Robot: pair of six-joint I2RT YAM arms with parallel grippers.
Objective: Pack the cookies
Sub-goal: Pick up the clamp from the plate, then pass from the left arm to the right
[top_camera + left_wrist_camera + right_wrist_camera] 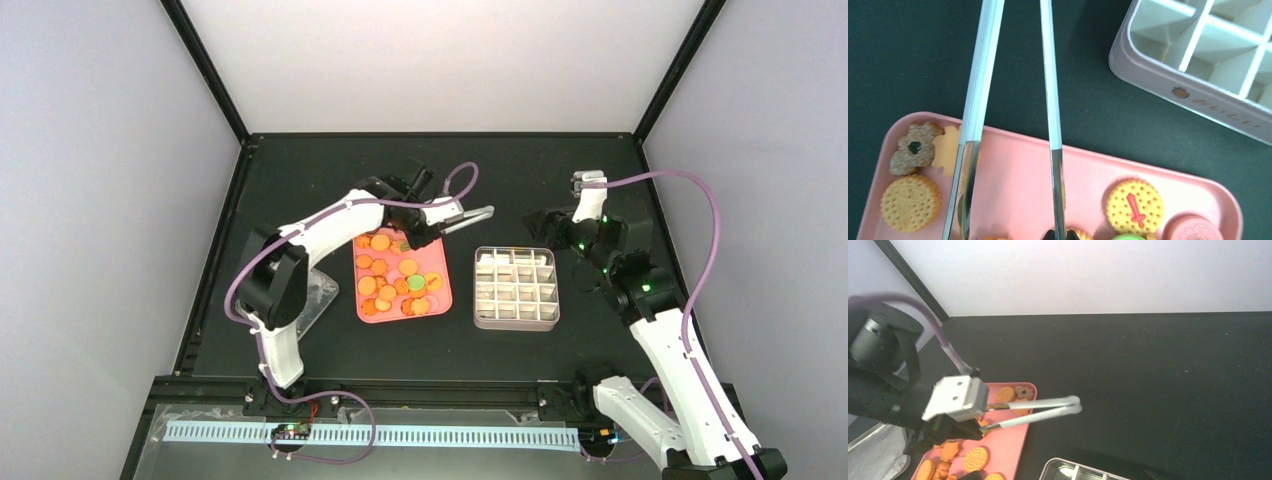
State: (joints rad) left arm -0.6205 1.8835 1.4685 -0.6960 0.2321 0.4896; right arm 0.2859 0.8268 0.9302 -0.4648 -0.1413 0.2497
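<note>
Tongs [1050, 100]: part smooth white coating, part bare metal, polished, mirror-bright. Tray [1013, 165]: pink plastic, smooth, soft satin sheen. Cookies [910, 202]: matt, moulded dimples and ridges, one brown one rough and grainy. Divided box [1168, 80]: pale, smooth, low gloss, plastic or metal unclear. Counter [913, 60]: black, matt, finely textured. Left arm shell [320, 225]: white plastic, semi-gloss.

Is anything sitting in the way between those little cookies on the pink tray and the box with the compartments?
Nothing visible does. Only a bare strip of black table separates the pink tray holding the cookies from the divided box. The tongs reach out past the tray's far edge, clear of that gap.
</note>
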